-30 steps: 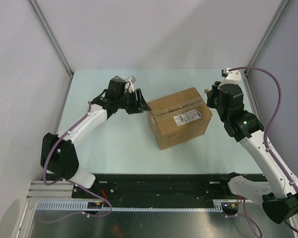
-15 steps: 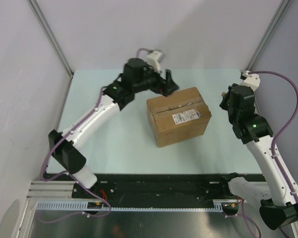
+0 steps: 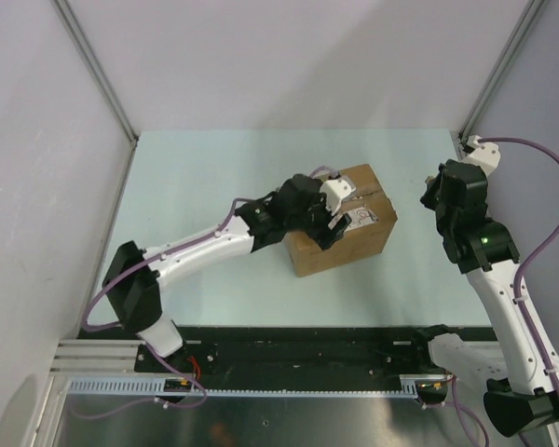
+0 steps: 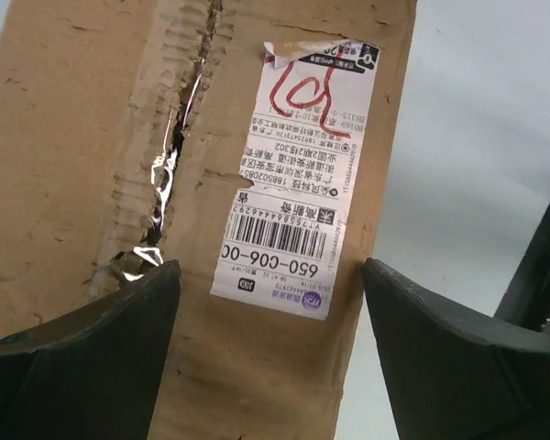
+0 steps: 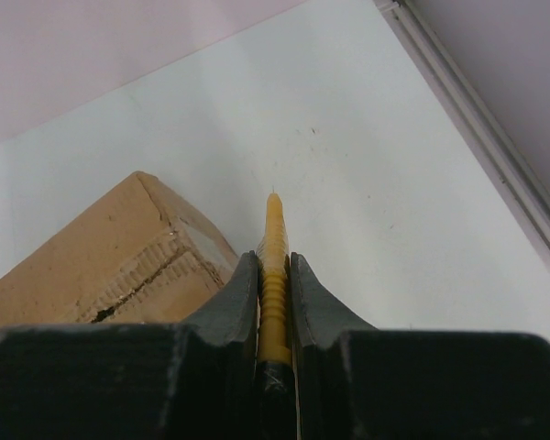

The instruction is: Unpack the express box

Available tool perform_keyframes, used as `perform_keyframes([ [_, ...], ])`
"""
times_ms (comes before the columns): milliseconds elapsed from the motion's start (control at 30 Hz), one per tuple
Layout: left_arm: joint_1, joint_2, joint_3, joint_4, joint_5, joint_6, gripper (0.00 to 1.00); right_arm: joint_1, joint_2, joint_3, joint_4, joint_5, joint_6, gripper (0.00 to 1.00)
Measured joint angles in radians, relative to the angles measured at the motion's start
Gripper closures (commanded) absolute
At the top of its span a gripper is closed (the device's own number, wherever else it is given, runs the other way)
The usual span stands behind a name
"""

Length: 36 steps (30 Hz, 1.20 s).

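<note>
From above, the cardboard box (image 3: 349, 250) sits right of centre on a pale green table (image 3: 205, 177) between plain grey walls (image 3: 298, 56), with the left gripper (image 3: 333, 222) over its top. The left wrist view shows that gripper spread wide above a white label (image 4: 298, 174) reading "650-C06-0C", with a barcode and a red scrawl. The right wrist view shows the right gripper (image 5: 273, 264) clamped on a yellow knife (image 5: 273, 229) near the box's corner.
</note>
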Motion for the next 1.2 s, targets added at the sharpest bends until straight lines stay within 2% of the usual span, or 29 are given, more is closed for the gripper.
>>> perform_keyframes([
  [300,-0.060,-0.195,-0.252,0.090,-0.166,0.151,0.16,-0.005,0.010,0.000,-0.002,-0.032,0.010,1.00],
  [533,-0.058,-0.199,-0.278,0.116,-0.270,0.207,0.35,-0.005,0.035,0.000,0.001,-0.056,0.027,1.00],
  [600,-0.048,-0.199,-0.282,0.122,-0.290,0.216,0.35,-0.005,0.042,0.000,0.001,-0.063,0.028,1.00],
  [700,-0.023,-0.199,-0.291,0.132,-0.302,0.227,0.32,-0.005,0.049,0.000,0.002,-0.076,0.034,1.00],
  [833,-0.009,-0.211,-0.293,0.132,-0.294,0.226,0.10,-0.005,0.060,0.000,0.006,-0.108,0.034,1.00],
  [867,-0.006,-0.218,-0.291,0.126,-0.289,0.219,0.08,-0.005,0.064,0.000,0.009,-0.121,0.034,1.00],
  [1000,0.001,-0.225,-0.205,0.086,-0.256,0.183,0.06,-0.009,0.091,0.000,0.030,-0.198,0.035,1.00],
  [1200,0.008,-0.148,0.124,0.140,-0.245,0.110,0.11,-0.059,0.141,-0.008,0.092,-0.320,0.072,1.00],
])
